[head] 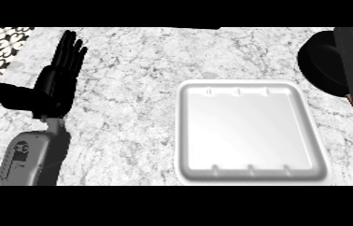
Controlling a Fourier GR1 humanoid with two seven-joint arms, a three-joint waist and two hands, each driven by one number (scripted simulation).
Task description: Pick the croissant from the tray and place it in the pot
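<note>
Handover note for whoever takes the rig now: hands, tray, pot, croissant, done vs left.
Left hand: open, fingers straight, resting at the view's left, holding nothing.
Right hand: not clearly visible; something dark overlaps the pot at the right edge, cannot tell what.
Tray: white, on the counter right of centre, nothing on it.
Pot: dark, at the upper right edge, partly cut off; inside not readable.
Croissant: not visible anywhere.
Done: croissant is off the tray. Left: confirm it is in the pot.

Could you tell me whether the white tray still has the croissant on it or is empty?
Empty: the white tray shows only its bare white floor inside the rim, with no croissant on it. The croissant shows nowhere in this view.
</note>
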